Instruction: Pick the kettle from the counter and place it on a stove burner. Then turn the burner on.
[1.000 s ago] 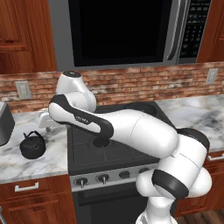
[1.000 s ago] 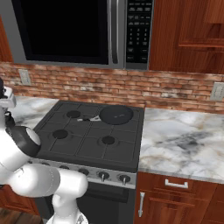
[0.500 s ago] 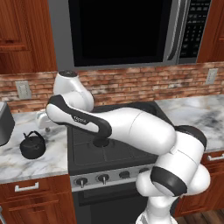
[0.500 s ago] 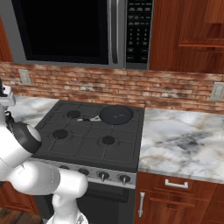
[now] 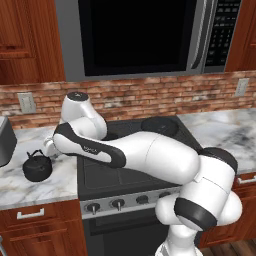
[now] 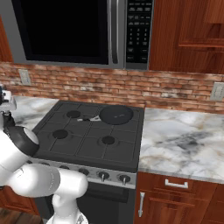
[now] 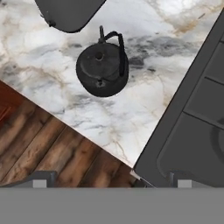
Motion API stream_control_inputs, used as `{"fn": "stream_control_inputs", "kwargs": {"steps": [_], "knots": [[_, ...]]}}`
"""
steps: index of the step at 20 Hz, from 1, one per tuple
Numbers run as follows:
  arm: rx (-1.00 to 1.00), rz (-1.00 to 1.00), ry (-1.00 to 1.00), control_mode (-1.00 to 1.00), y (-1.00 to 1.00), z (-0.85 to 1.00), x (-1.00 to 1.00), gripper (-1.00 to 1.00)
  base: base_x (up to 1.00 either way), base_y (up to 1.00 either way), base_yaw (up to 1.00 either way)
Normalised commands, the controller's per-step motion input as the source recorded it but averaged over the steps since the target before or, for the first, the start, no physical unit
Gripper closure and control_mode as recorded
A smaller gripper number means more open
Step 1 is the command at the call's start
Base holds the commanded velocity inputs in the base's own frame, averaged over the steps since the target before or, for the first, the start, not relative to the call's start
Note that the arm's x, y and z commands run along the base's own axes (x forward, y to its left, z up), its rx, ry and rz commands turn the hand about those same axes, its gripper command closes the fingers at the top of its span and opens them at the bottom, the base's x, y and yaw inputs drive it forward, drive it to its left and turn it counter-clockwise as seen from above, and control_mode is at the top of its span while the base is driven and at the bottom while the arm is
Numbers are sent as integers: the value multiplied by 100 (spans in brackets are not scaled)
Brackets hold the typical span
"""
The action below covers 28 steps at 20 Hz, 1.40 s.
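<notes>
Gripper (image 7: pixel 109 175) | jaws spread wide, empty | above counter (image 7: pixel 131 113), clear of kettle (image 7: pixel 102 69)

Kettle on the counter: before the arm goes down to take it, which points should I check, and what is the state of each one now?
1. Small round matte-black kettle stands upright on the white marble counter, apart from the stove: ok.
2. Its thin arched handle is free, nothing lies over it: ok.
3. Pincer is open and empty, fingers spread wide: ok.
4. Pincer centred over the kettle: not ok; in the hand view the kettle sits above and left of the middle.
5. Dark grey rounded object beside the kettle leaves room for the fingers: cannot tell.
6. Front-left stove burner is free; the flat black round pan sits on a rear one: ok.
</notes>
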Motion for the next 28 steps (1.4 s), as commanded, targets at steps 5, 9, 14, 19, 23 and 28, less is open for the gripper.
{"fn": "stream_control_inputs", "kwargs": {"steps": [5,9,14,19,23,28], "knots": [[1,6,-1,-100,0,-4,5,-100,0,0,0],[3,7,0,-100,0,0,9,-100,0,0,0],[3,8,0,-100,5,-5,15,-100,0,0,0],[1,8,-1,-100,12,-11,20,-100,0,0,0],[0,8,-2,-100,17,-19,22,-100,0,0,0],[0,6,-1,-100,20,-15,28,-100,0,0,0]]}}
